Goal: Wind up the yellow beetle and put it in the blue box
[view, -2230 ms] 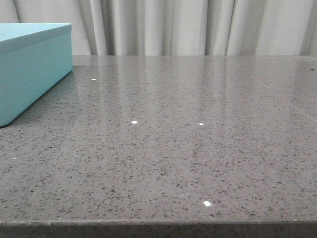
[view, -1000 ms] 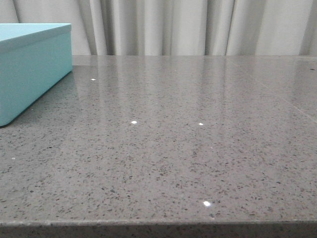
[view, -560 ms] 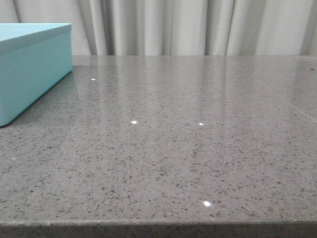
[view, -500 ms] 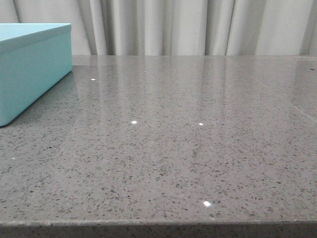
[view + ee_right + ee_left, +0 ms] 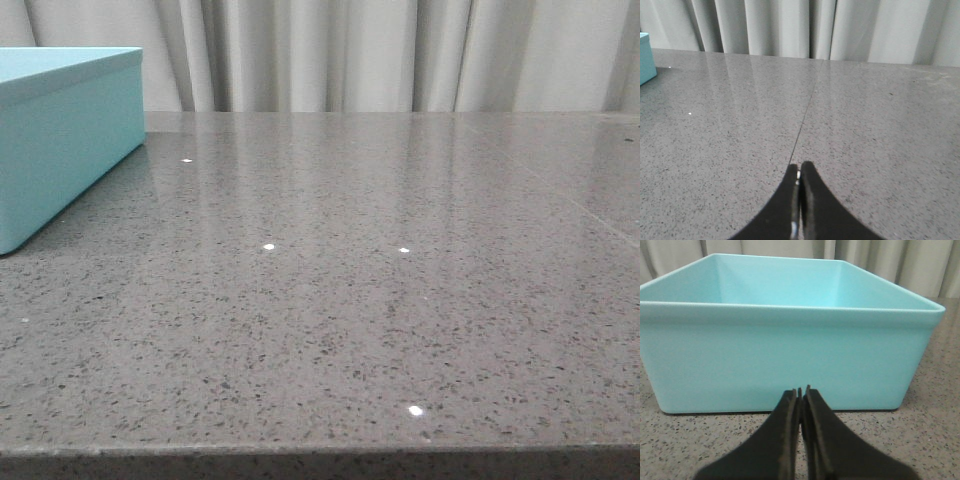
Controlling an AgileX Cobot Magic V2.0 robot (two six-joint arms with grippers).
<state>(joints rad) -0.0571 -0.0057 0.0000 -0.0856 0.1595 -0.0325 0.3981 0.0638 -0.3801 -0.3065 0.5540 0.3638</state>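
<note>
Your left gripper [image 5: 801, 390]: fingers pressed together, grasping nothing, low over the table [image 5: 380, 320], just short of the box's near wall. Your right gripper [image 5: 799, 167]: likewise clenched and empty, over bare tabletop. Blue box [image 5: 790, 355]: open-topped, at the table's left edge toward the far corner. Curtain [image 5: 380, 50] behind. You won't find the beetle in any view.

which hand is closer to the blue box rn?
Left. The left hand sits shut right in front of the blue box wall. The right hand, also shut, is over open table, box only at its view's edge.
</note>
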